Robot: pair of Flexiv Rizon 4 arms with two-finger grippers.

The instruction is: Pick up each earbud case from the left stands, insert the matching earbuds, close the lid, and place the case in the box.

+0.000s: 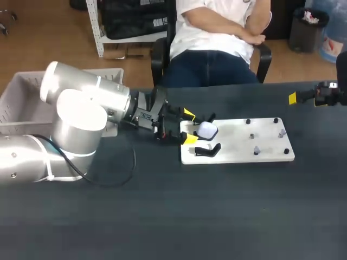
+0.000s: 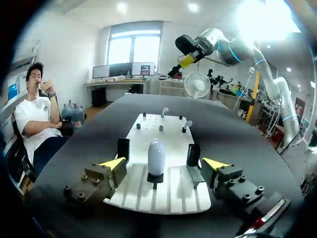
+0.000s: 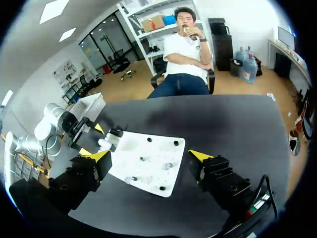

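The left gripper (image 2: 163,163) has its fingers wide apart at the board's (image 1: 238,147) left end. The white case (image 2: 156,156) stands upright on its stand, centred in the gap just ahead of the yellow tips, touching neither. The right gripper (image 3: 149,155) hangs well apart over the table, its fingers also spread and holding nothing.
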